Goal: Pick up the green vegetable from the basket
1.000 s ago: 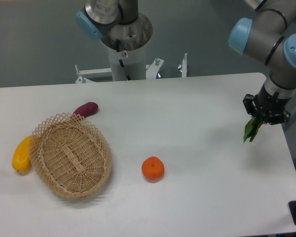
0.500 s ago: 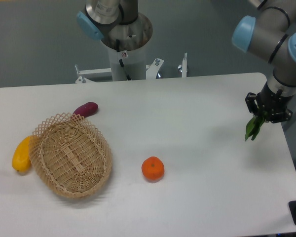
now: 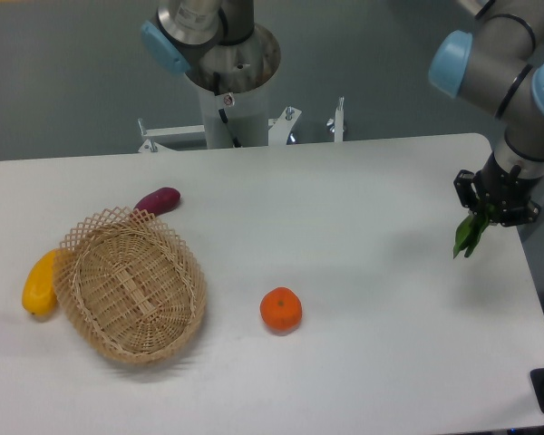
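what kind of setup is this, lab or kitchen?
Most likely a robotics lab bench, not a kitchen: a bare white table, the arm's pedestal base bolted behind it, and staged produce, a wicker basket and an orange. The end effector holds a green vegetable.

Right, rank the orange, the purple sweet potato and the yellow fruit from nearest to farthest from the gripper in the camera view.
From the gripper, at the table's right edge holding the green vegetable:
1. Orange, mid-table, front.
2. Purple sweet potato, behind the basket.
3. Yellow fruit, far left, against the basket's rim.
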